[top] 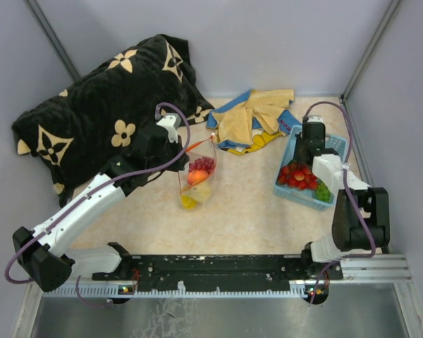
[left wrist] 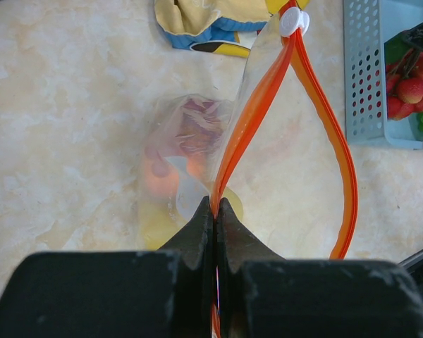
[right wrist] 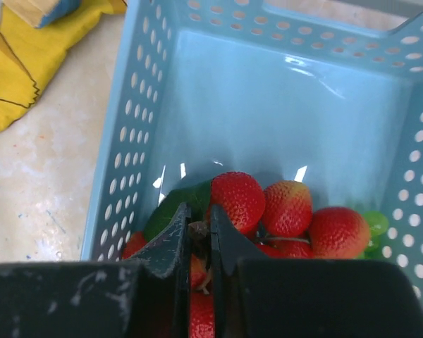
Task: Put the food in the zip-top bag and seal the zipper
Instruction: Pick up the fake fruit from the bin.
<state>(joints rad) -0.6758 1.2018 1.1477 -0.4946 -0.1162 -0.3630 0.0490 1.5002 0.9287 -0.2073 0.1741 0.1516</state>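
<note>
The clear zip-top bag (top: 196, 177) lies mid-table with purple grapes, an orange and yellow fruit inside; it also shows in the left wrist view (left wrist: 190, 162). Its mouth gapes, and the red-orange zipper (left wrist: 250, 120) forms a loop with its white tip (left wrist: 294, 21) at the far end. My left gripper (left wrist: 216, 205) is shut on the zipper strip at the left side of the bag; it also shows in the top view (top: 178, 149). My right gripper (right wrist: 199, 224) is inside the light-blue basket (right wrist: 268, 98), shut on the brown stem of a bunch of red berries (right wrist: 268, 208).
The basket (top: 287, 149) stands at the right with red berries (top: 299, 176) and green grapes (top: 323, 191). A yellow-and-blue cloth (top: 254, 120) lies behind the bag. A black patterned pillow (top: 106, 105) fills the back left. Grey walls enclose the table.
</note>
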